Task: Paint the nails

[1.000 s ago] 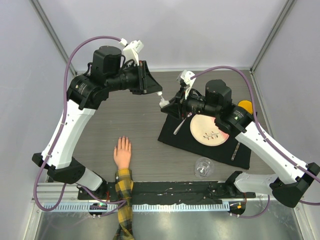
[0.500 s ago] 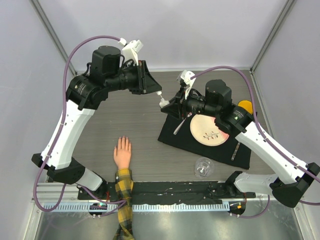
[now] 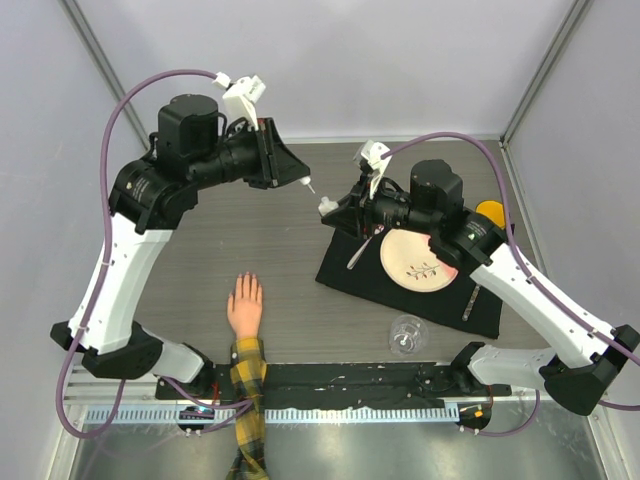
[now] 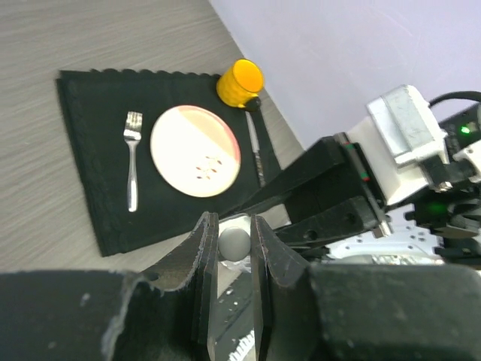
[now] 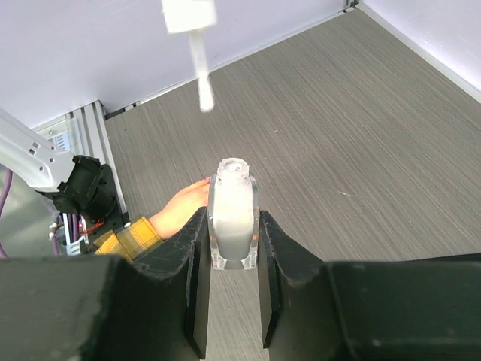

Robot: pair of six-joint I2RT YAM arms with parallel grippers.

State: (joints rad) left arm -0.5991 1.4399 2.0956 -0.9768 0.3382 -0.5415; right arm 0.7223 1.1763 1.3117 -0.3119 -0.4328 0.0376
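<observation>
Peach-skinned and flat on the grey table (image 3: pixel 250 230), the fake hand (image 3: pixel 244 308) lies near the front edge. Its plaid sleeve points toward the arm bases and its fingers toward the far wall, so the nails (image 3: pixel 244 279) sit at its far end (too small to tell apart from above). The left gripper (image 3: pixel 293 180) is pinched narrowly on the white brush cap (image 4: pixel 234 242), with the brush (image 5: pixel 199 68) clear of the open neck of the polish bottle (image 5: pixel 234 210). The right gripper (image 5: pixel 234 248) clamps that bottle tight. From the brush the nails lie well apart, lower, nearer the bases and slightly left. The left arm is nearer, so the coming move looks like a descent toward the fingertips along the hand's long axis.
</observation>
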